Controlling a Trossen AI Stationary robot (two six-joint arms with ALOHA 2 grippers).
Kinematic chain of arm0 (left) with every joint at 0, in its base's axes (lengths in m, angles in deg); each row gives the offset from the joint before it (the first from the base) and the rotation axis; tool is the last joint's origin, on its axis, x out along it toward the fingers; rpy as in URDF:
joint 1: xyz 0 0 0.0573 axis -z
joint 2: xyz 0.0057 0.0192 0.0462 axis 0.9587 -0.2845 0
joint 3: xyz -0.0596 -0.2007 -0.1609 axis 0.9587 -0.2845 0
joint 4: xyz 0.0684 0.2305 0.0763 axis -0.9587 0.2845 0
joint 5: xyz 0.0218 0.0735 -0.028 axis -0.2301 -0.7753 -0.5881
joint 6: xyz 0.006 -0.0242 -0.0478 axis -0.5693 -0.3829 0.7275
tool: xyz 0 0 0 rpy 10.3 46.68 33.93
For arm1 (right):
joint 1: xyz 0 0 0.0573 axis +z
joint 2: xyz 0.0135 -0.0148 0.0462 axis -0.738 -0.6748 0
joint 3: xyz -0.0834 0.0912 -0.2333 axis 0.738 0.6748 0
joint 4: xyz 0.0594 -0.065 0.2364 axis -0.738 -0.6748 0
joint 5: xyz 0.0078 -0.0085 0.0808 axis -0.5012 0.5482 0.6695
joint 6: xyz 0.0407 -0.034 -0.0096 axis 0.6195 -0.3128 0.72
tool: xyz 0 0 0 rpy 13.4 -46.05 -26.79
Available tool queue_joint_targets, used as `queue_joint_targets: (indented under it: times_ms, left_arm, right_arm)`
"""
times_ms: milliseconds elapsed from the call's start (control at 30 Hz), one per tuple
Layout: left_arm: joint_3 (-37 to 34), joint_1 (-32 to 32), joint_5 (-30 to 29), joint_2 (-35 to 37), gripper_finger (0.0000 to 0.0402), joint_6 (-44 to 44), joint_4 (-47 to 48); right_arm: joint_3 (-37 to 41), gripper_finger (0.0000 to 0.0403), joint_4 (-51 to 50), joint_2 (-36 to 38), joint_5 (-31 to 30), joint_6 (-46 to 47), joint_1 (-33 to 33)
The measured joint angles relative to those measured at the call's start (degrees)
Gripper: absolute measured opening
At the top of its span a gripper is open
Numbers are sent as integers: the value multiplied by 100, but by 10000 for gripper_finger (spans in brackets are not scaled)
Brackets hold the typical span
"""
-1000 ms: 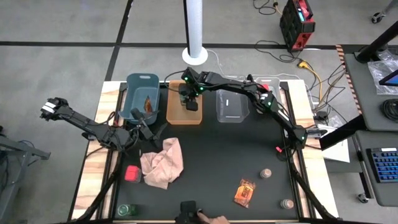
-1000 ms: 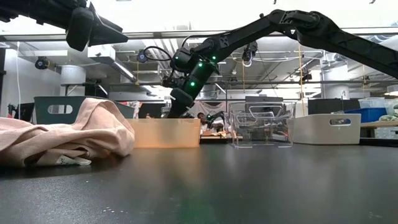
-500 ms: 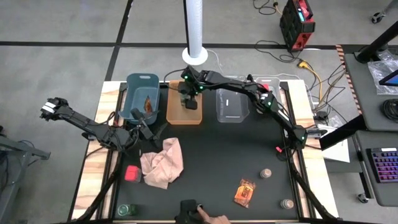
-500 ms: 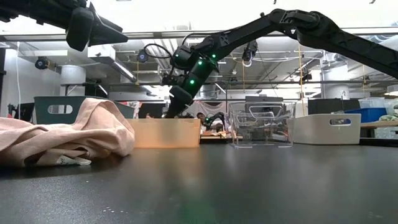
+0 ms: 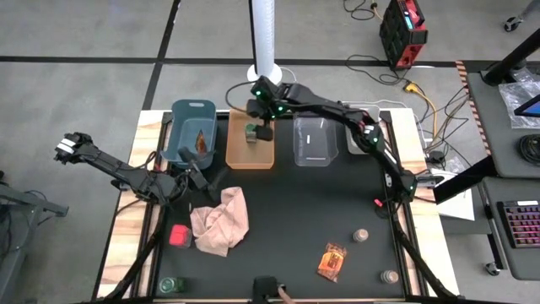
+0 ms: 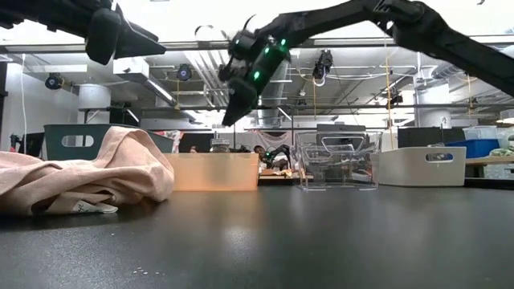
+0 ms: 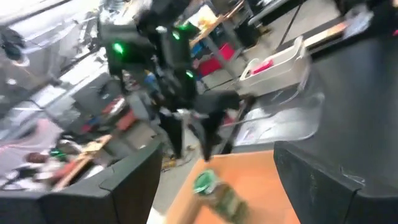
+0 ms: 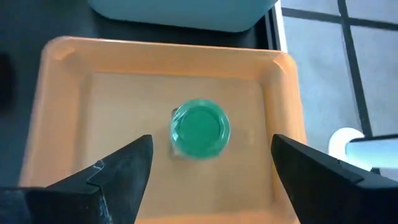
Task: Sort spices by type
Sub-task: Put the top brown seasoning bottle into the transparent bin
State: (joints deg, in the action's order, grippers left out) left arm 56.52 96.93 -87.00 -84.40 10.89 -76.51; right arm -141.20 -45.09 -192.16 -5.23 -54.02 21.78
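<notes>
Looking down from the high view, the right gripper [image 5: 264,128] hangs above the orange bin [image 5: 250,156], where a green-capped jar [image 5: 251,131] stands; the left gripper [image 5: 205,180] waits beside the pink cloth [image 5: 221,221]. Low view: the right gripper [image 6: 233,112] clears the bin's rim. Left wrist view: the jar [image 7: 205,184] sits in the bin. Right wrist view: fingers [image 8: 127,169] spread wide, empty, jar [image 8: 200,129] upright between them. A straight lift away should avoid toppling it. Whether the left gripper's fingers are apart or together cannot be told.
</notes>
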Motion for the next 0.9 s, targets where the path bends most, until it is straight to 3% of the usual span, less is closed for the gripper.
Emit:
queue_joint_targets:
  times_ms: [200, 367, 700, 900]
  left_arm:
    - [-2, -2, 1589, 0, 291, 583, -211]
    - [-4, -2, 2969, -6, 291, 596, -415]
    - [-4, 11, 3187, -325, 291, 1065, -1060]
    - [193, 41, 3183, -415, 291, 1278, -992]
  right_arm:
    - [0, 297, -778, 649, 167, 697, 139]
    - [19, 280, -1443, 988, 354, 1231, 735]
    - [99, 258, -1763, 1132, 317, 1598, 2683]
    - [137, 249, -1912, 1175, 289, 2001, 3242]
